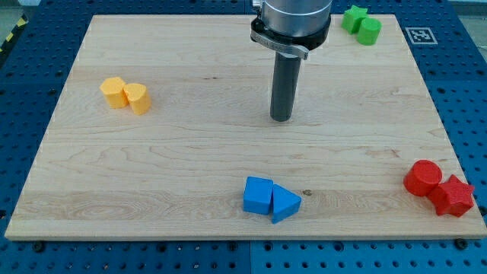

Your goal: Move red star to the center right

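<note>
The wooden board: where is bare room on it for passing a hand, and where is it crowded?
Bare: the wide middle band between the yellow pair at the view's left and my tip, and the right middle above the red cylinder and red star. Crowded: the bottom right corner, the green pair at top right, the blue pair at bottom centre.

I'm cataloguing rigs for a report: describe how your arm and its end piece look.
My arm shows only its lower end: a round, silver-grey metal housing with a darker collar beneath. From it hangs a straight, dark grey cylindrical rod ending in my tip. No gripper, cables or markings are visible.
</note>
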